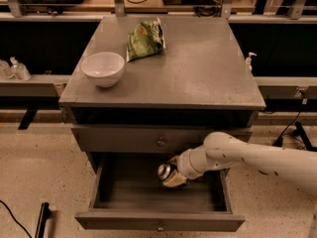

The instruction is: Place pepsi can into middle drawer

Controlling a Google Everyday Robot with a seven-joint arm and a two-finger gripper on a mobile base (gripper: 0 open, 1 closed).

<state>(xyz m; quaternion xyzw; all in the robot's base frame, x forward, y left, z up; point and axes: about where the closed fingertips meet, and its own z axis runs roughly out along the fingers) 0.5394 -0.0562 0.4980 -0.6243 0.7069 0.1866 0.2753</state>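
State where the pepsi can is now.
In the camera view, the pepsi can is held in the gripper over the open middle drawer, right of centre.

Gripper (173, 176) holding pepsi can (164, 171) in middle drawer (154, 221), right-centre.

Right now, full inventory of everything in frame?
cabinet: 1, grey, centre of view
white bowl: 1, white, cabinet top, front left
snack bag: 1, green, cabinet top, behind and right of the bowl
upper drawer front: 1, grey, closed, round knob
middle drawer: 1, grey, pulled open below the closed front
pepsi can: 1, silver end showing, tilted, held above the drawer floor near its middle
pump bottles: 3, pale, two on the ledge left of the cabinet, one on the right
arm: 1, white, reaching in from the right
gripper: 1, inside the open drawer, gripping the can
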